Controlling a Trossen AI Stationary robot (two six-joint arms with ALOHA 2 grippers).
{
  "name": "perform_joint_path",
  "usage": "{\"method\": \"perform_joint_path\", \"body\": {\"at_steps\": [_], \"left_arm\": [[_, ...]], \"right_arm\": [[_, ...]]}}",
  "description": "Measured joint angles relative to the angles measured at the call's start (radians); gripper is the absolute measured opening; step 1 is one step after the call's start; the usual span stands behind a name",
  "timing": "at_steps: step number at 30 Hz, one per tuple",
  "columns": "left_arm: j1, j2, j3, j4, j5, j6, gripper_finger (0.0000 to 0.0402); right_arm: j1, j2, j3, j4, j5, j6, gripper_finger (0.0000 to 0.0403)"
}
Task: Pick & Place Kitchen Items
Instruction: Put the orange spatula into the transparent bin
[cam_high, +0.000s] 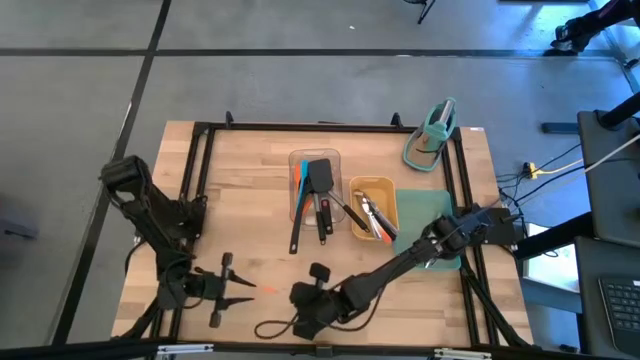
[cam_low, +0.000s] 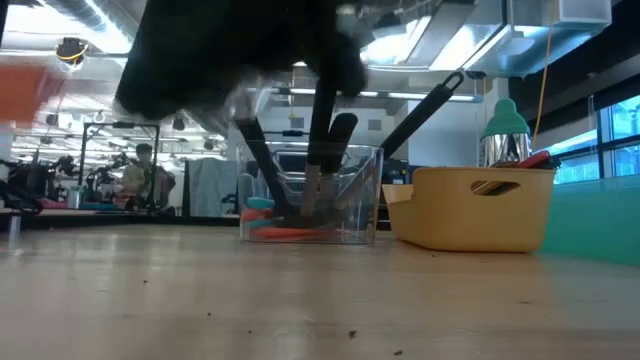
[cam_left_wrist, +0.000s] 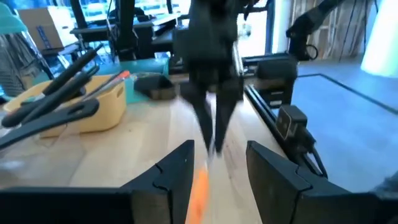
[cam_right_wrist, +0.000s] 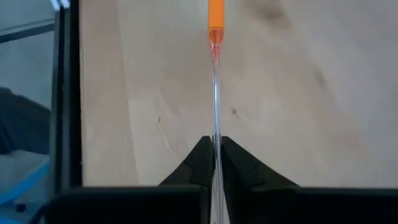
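- Pale wooden tabletop (cam_high: 250, 170) sits inside a black frame on a grey floor; from above you see both arms low at its 6 o'clock edge.
- Your right gripper (cam_right_wrist: 215, 163) has its jaws pinched shut on the thin clear shaft of an orange spatula (cam_right_wrist: 215, 18), whose orange part stretches ahead over bare wood.
- Your left gripper (cam_left_wrist: 214, 171) is at about 7 o'clock, jaws parted with nothing clamped; the orange piece shows between them.
- Near the centre, a clear tray (cam_high: 298, 160) holds black turners (cam_high: 320, 178) and a blue spatula (cam_high: 303, 180).
- At its 3 o'clock, a yellow tray (cam_high: 388, 190) holds tongs (cam_high: 374, 214).
- A teal stand (cam_high: 432, 135) sits at 1 o'clock.
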Motion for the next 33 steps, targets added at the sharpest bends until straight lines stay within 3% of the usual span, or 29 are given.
{"method": "perform_joint_path", "body": {"at_steps": [10, 14, 20, 24, 30, 33], "left_arm": [[-0.007, 0.062, -0.002, -0.001, 0.001, -0.085, 0.0141], [-0.005, 0.088, -0.002, -0.001, 0.003, -0.132, 0.0141], [-0.006, 0.095, -0.002, 0.004, 0.003, -0.141, 0.0141], [-0.007, 0.095, -0.002, 0.003, 0.005, -0.143, 0.0141], [-0.014, 0.095, -0.002, 0.003, 0.015, -0.150, 0.0141], [-0.017, 0.095, -0.002, 0.003, 0.018, -0.150, 0.0141]], "right_arm": [[0.024, -0.005, 0.407, -0.454, 0.220, 0.155, 0.0014], [-0.014, -0.031, 0.427, -0.522, 0.236, 0.260, 0.0014], [-0.110, -0.040, 0.439, -0.675, 0.219, 0.432, 0.0014], [-0.197, -0.040, 0.438, -0.783, 0.149, 0.536, 0.0014], [-0.307, -0.040, 0.438, -0.829, 0.063, 0.573, 0.0014], [-0.360, -0.040, 0.438, -0.840, -0.028, 0.576, 0.0014]]}}
